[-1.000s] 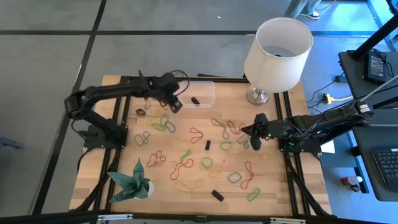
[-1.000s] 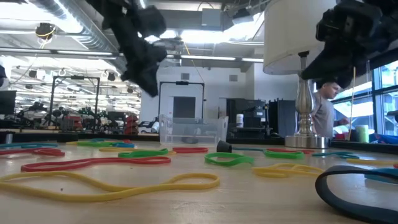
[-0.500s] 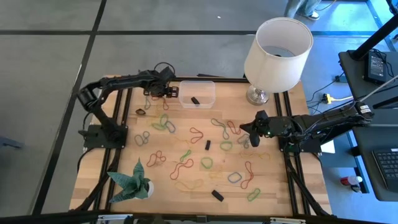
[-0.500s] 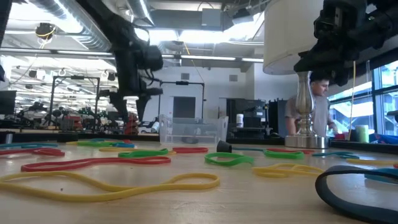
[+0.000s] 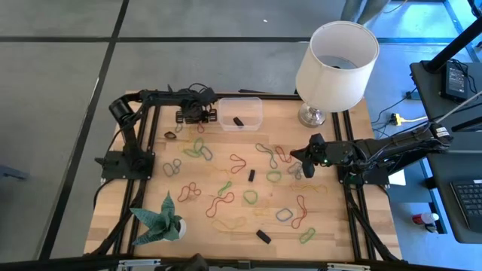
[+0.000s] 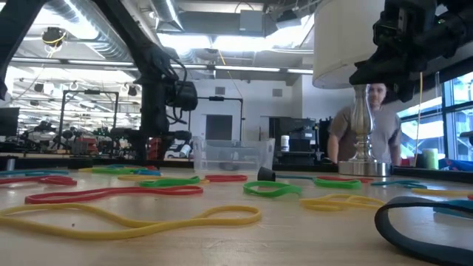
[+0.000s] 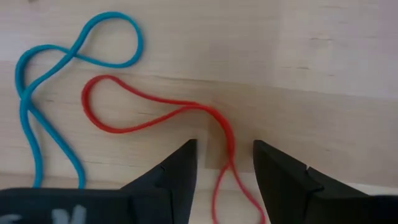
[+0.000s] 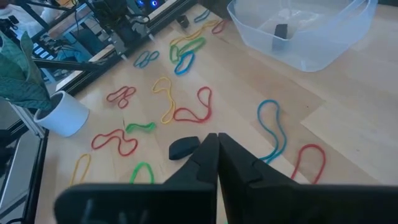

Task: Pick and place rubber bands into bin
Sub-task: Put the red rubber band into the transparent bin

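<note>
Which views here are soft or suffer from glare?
Low view: the nearest yellow rubber band and a dark loop are out of focus, and ceiling lights glare. Left wrist view: red rubber band sharp, evenly lit. High view: no glare on the bin.

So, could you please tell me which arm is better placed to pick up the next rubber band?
Left: its pincer is open astride a red band; the right pincer is shut.

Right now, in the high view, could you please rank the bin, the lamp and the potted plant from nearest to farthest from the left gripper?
1. Bin: just beside the left gripper.
2. Lamp: far right corner.
3. Potted plant: near left corner; order with the lamp too close to call.
</note>
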`<state>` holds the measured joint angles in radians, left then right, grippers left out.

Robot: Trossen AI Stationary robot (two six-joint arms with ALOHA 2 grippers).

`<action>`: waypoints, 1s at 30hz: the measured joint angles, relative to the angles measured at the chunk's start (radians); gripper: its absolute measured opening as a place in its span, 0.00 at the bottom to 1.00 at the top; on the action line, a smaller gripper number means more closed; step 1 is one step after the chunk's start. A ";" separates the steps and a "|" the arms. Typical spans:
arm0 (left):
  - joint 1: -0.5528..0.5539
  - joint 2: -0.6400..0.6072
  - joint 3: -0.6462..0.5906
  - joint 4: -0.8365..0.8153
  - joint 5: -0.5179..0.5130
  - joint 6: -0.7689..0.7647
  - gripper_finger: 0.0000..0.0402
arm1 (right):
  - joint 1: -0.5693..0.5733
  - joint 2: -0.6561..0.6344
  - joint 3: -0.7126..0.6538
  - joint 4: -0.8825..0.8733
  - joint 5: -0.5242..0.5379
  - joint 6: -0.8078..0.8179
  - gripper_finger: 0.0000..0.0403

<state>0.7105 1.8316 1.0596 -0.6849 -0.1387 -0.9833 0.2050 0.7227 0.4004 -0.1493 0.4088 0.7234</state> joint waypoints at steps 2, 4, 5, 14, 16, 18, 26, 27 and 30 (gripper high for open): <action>0.000 0.015 0.002 -0.003 0.005 -0.002 0.34 | 0.000 0.000 0.000 0.000 -0.001 0.001 0.03; 0.001 0.020 0.002 -0.009 0.008 -0.002 0.31 | 0.000 0.000 0.000 0.000 -0.002 0.001 0.04; 0.000 0.020 0.001 -0.010 0.008 -0.002 0.28 | 0.000 0.000 0.000 0.000 -0.002 0.001 0.04; -0.006 -0.030 -0.006 -0.055 0.002 0.019 0.01 | 0.000 0.000 0.000 0.000 -0.002 0.001 0.04; -0.013 -0.072 -0.006 -0.069 0.010 0.054 0.01 | 0.000 0.000 0.000 0.000 -0.002 -0.002 0.04; -0.027 -0.122 -0.005 -0.074 0.000 0.062 0.01 | 0.000 0.000 0.000 0.000 -0.002 -0.004 0.04; -0.141 -0.354 0.030 -0.064 -0.130 0.207 0.00 | 0.000 0.000 0.000 0.000 -0.002 -0.027 0.04; -0.158 -0.379 0.039 -0.043 -0.149 0.254 0.00 | 0.000 0.000 0.000 0.000 -0.002 -0.029 0.04; -0.208 -0.428 0.077 0.045 -0.181 0.369 0.00 | 0.000 0.000 0.000 0.000 -0.002 -0.029 0.04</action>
<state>0.5025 1.4033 1.1364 -0.6399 -0.3193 -0.6148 0.2050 0.7227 0.4007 -0.1497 0.4072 0.6949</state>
